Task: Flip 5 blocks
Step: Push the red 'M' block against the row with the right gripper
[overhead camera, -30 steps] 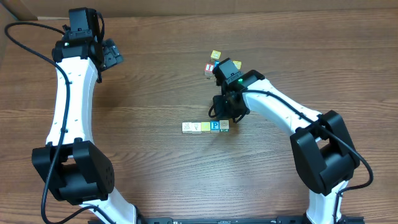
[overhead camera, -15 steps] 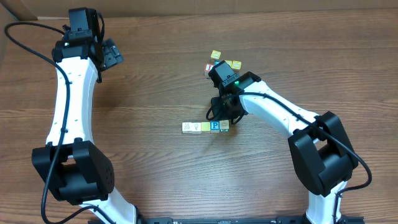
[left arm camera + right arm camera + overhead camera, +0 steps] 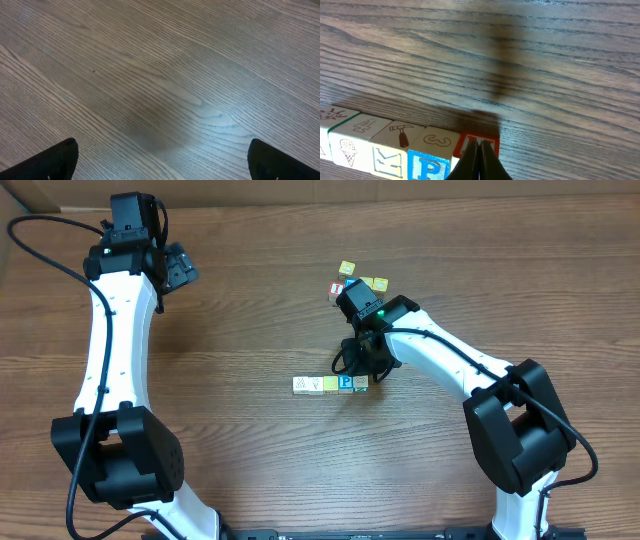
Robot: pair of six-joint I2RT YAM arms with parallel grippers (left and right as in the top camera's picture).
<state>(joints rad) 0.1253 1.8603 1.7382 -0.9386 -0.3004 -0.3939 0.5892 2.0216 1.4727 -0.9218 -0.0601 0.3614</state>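
We see the right gripper (image 3: 480,151) at the bottom edge, its two dark fingers pressed together, the tips over a red-faced cube (image 3: 464,146) — whether they touch it we cannot tell. That cube ends a row of blocks (image 3: 395,142) set side against side and running off left: first the blue P block (image 3: 427,167) with a 3 on its side, then the hammer block (image 3: 399,134), then the ice-cream block (image 3: 349,147). On the wooden table (image 3: 560,65) lies a blurred dark shadow beyond the row.
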